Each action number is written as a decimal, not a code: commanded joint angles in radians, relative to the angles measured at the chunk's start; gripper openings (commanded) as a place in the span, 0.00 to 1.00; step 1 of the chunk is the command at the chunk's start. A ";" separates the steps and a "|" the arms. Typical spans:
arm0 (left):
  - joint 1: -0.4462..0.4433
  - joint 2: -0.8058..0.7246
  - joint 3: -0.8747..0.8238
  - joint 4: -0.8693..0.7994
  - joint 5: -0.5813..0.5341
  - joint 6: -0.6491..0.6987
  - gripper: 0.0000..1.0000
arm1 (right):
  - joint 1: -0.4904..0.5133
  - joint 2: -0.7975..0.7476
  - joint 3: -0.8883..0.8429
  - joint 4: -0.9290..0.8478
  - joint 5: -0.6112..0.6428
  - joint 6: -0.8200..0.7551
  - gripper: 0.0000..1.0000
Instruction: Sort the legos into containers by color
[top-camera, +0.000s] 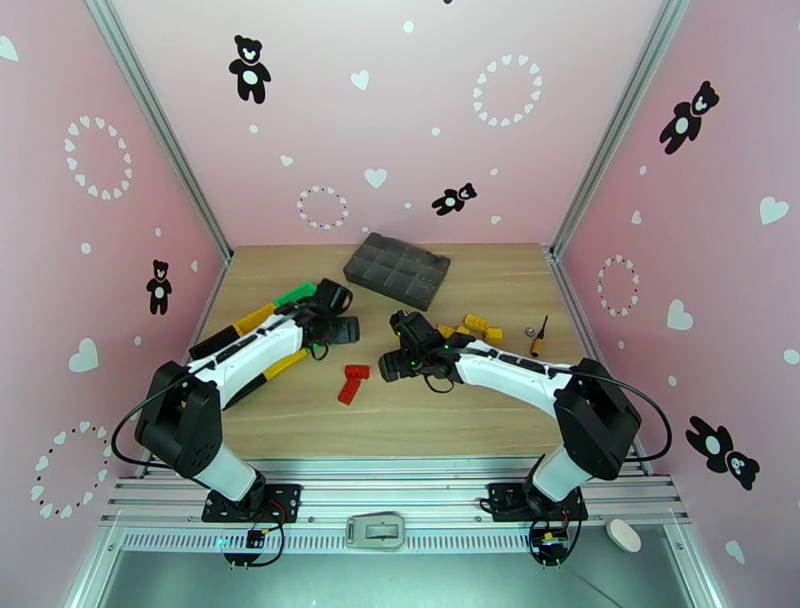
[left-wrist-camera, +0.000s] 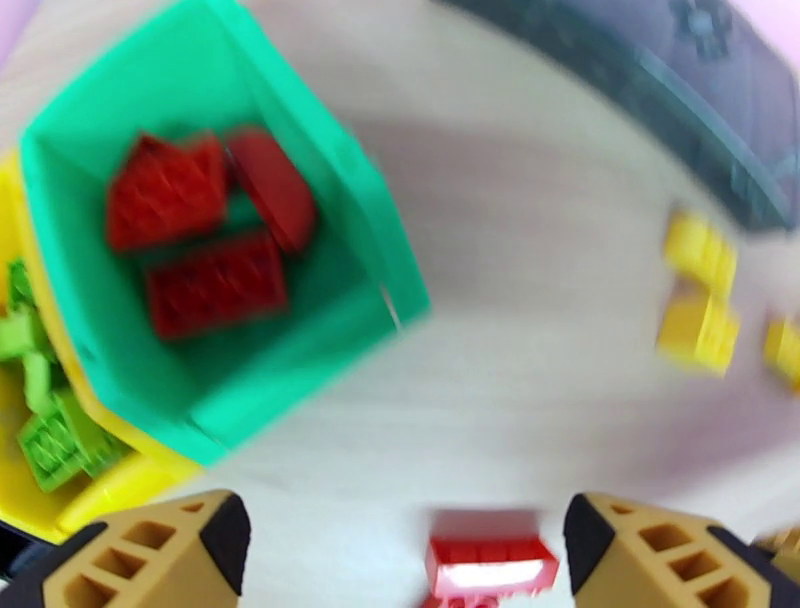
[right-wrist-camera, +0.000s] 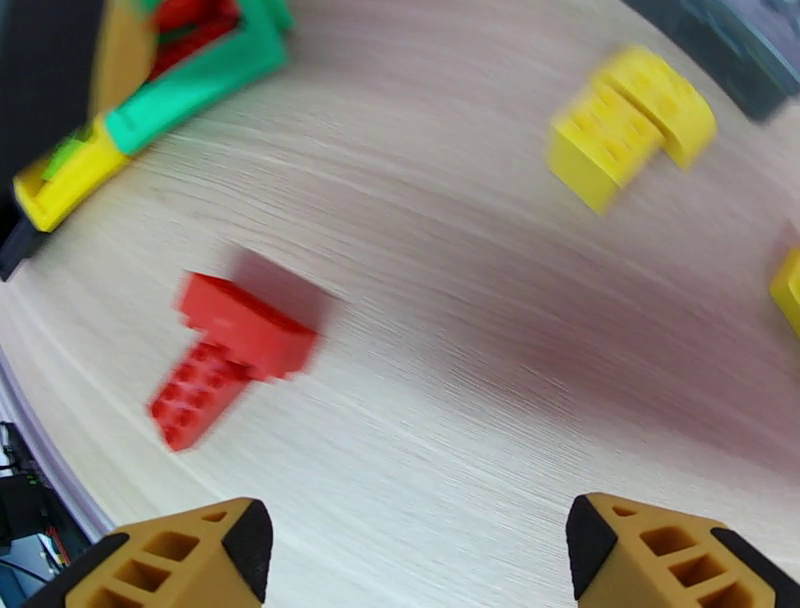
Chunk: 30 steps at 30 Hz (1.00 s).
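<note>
The green container (left-wrist-camera: 385, 265) holds three red legos (left-wrist-camera: 205, 240). Against it stands the yellow container (left-wrist-camera: 120, 482) with light green legos (left-wrist-camera: 45, 435) inside. My left gripper (left-wrist-camera: 405, 548) hangs open and empty just right of these bins, and a red lego (left-wrist-camera: 490, 565) lies on the table low between its fingers (left-wrist-camera: 175, 550). In the top view the left gripper (top-camera: 338, 316) is beside the green container (top-camera: 296, 293). My right gripper (right-wrist-camera: 420, 550) is open and empty over bare wood, with two joined red legos (right-wrist-camera: 230, 350) ahead on the left and yellow legos (right-wrist-camera: 625, 120) at the far right. The motion blurs both wrist views.
A dark grey compartment tray (top-camera: 397, 270) lies at the back centre. A small screwdriver (top-camera: 538, 338) rests to the right of the yellow legos (top-camera: 476, 325). The red legos (top-camera: 352, 383) sit between the two arms. Pink walls close in the table on three sides.
</note>
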 joint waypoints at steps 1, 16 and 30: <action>-0.049 -0.027 -0.059 0.048 0.044 -0.030 0.92 | -0.023 -0.044 -0.054 -0.005 0.000 0.019 0.86; -0.193 0.132 -0.083 0.073 0.037 -0.061 0.93 | -0.052 -0.121 -0.148 -0.002 0.005 0.038 0.87; -0.196 0.184 -0.066 0.078 0.011 -0.083 0.82 | -0.052 -0.109 -0.140 0.007 0.002 0.039 0.86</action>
